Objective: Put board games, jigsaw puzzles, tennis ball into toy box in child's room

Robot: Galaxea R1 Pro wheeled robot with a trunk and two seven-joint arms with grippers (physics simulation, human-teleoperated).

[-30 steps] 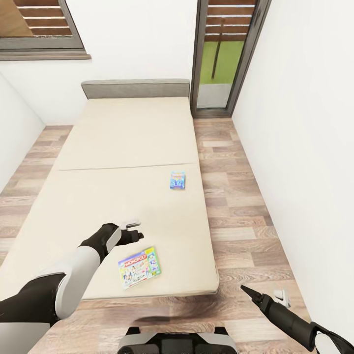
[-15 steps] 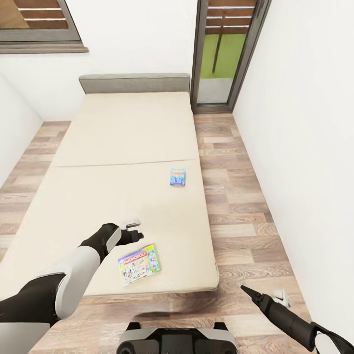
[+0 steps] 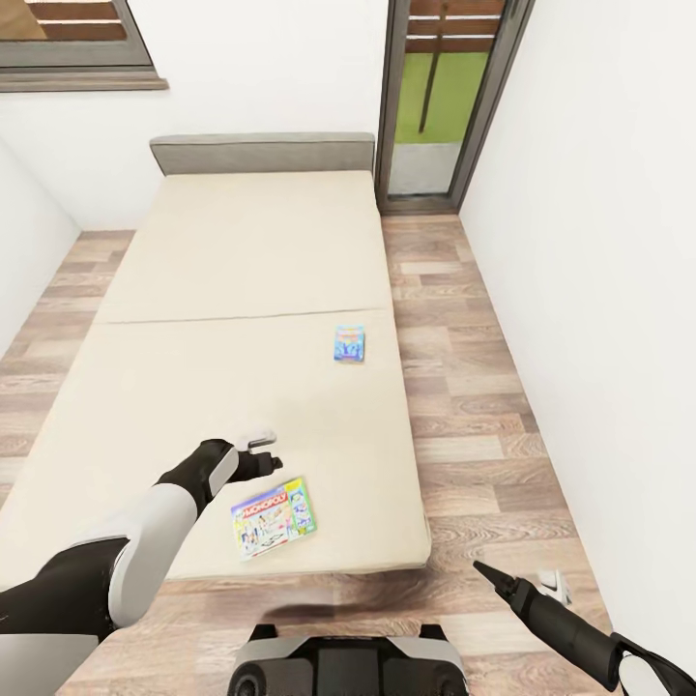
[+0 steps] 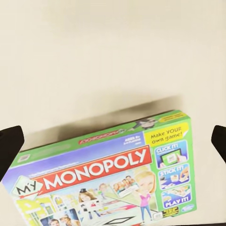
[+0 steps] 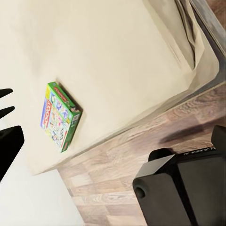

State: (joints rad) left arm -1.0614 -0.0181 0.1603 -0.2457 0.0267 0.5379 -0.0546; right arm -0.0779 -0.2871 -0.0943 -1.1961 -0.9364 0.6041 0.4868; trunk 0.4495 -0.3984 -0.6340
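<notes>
Two board games lie on the beige bed (image 3: 222, 290). A green-edged "My Monopoly" box (image 3: 274, 517) (image 4: 103, 179) (image 5: 59, 117) rests flat near the foot end. A small light blue box (image 3: 349, 343) lies near the bed's right edge. My left gripper (image 3: 266, 451) (image 4: 113, 141) hovers open just above and beyond the Monopoly box, fingers wide apart and touching nothing. My right gripper (image 3: 522, 578) hangs open and empty over the wood floor, right of the bed's foot corner.
A grey headboard (image 3: 261, 153) backs the bed against the far wall. A glass door (image 3: 435, 106) stands at the back right. A white wall (image 3: 599, 290) leaves a narrow floor strip on the right. My base (image 3: 338, 667) (image 5: 183, 183) sits at the bed's foot.
The whole picture has shifted a little, so the camera moved; more of my base shows at the bottom. Both arms hold the same pose and both boxes lie where they were.
</notes>
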